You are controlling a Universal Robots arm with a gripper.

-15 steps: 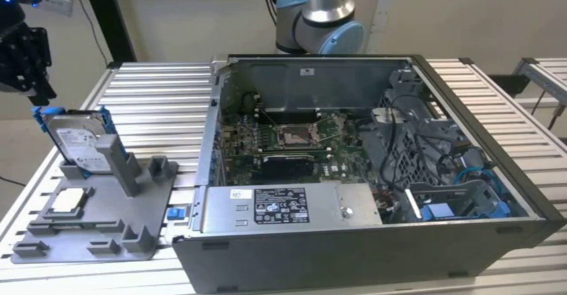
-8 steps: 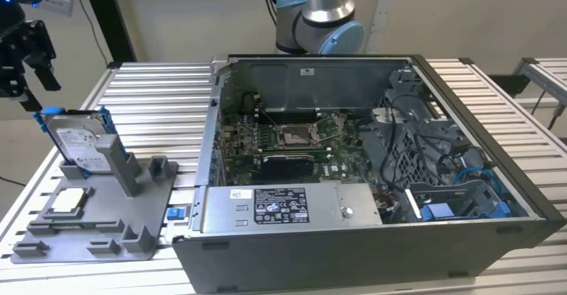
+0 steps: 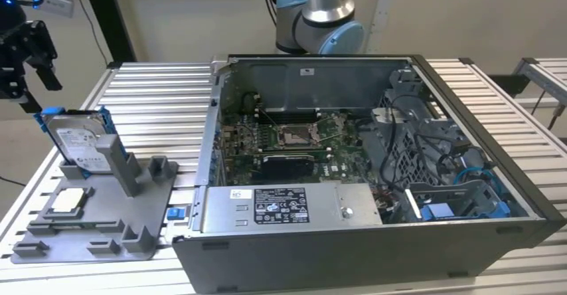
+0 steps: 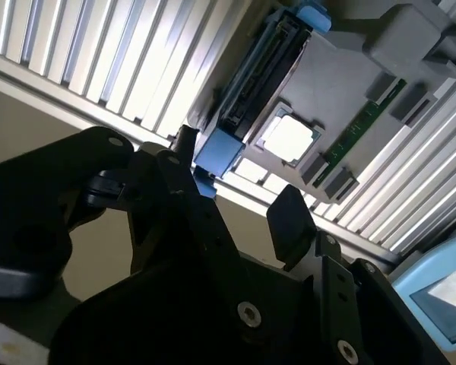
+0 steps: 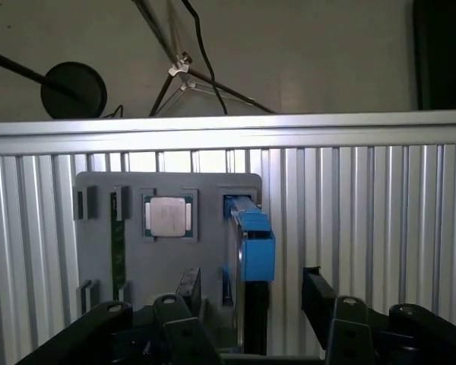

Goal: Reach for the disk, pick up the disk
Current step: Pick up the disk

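Observation:
The disk (image 3: 78, 141) is a silver-grey hard drive with a white label and blue side rails. It stands upright on its edge in a slot of the grey fixture (image 3: 102, 225) at the exterior view's left. My black gripper (image 3: 40, 92) hangs in the air above the disk and a little further to the exterior view's left, not touching it. In both wrist views the disk (image 4: 254, 91) (image 5: 248, 243) shows edge-on, in line with the gap between my spread fingers. My gripper (image 4: 239, 190) (image 5: 252, 293) is open and holds nothing.
The fixture also carries a small square silver chip (image 3: 68, 202) (image 5: 169, 215) and a green memory stick (image 5: 118, 243). An open computer case (image 3: 354, 175) fills the slatted metal table (image 3: 151, 89) beside the fixture. The table's edge runs just behind the disk.

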